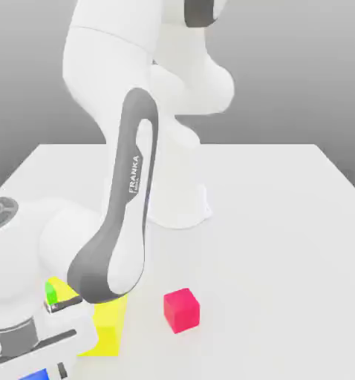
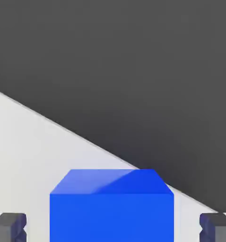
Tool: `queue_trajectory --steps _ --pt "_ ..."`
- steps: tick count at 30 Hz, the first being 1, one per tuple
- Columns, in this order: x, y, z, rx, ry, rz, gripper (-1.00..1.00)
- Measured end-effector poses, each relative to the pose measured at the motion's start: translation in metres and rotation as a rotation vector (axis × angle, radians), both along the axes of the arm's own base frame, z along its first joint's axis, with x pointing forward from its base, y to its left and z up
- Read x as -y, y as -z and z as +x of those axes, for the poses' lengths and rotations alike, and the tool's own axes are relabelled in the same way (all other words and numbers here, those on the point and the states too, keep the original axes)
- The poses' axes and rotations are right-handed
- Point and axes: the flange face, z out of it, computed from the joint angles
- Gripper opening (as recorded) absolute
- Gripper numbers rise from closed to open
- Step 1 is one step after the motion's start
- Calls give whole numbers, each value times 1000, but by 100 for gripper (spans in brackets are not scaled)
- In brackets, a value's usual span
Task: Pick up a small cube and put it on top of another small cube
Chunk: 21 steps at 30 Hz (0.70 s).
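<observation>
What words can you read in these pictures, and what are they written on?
"FRANKA": white letters running up the grey strip of the robot arm in the exterior view.
A smaller line of text beside it is too small to read.
The blue cube, the red cube and the yellow block carry no writing.

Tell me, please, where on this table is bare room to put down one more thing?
Bare: the whole right side of the table in the exterior view, bordered by the robot base and the red cube; also the strip between those two. Crowded: the near left corner, where yellow block, green cube and blue cube sit under the arm.
</observation>
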Motion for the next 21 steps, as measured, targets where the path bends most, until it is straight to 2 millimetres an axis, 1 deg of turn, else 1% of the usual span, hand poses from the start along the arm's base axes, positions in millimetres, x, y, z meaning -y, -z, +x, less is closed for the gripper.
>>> queue_trajectory --steps 2,3,4,5,7,9,10,12,15,21 --pt "0 0 0 -1 0 1 -100" --pt "0 6 -1 -1 0 1 -100" --pt "0 0 0 -1 -1 0 -100" --pt "0 -12 0 -1 -2 -1 -100" --pt "0 -42 0 -1 -1 0 -100" --pt "18 -77 7 32 10 -20 -100" --pt "27 -87 3 38 26 -20 -100" --pt "41 -103 -13 36 65 -11 -100" --pt "58 -121 -43 27 124 8 -100" --pt "78 -151 -107 15 227 33 -100"
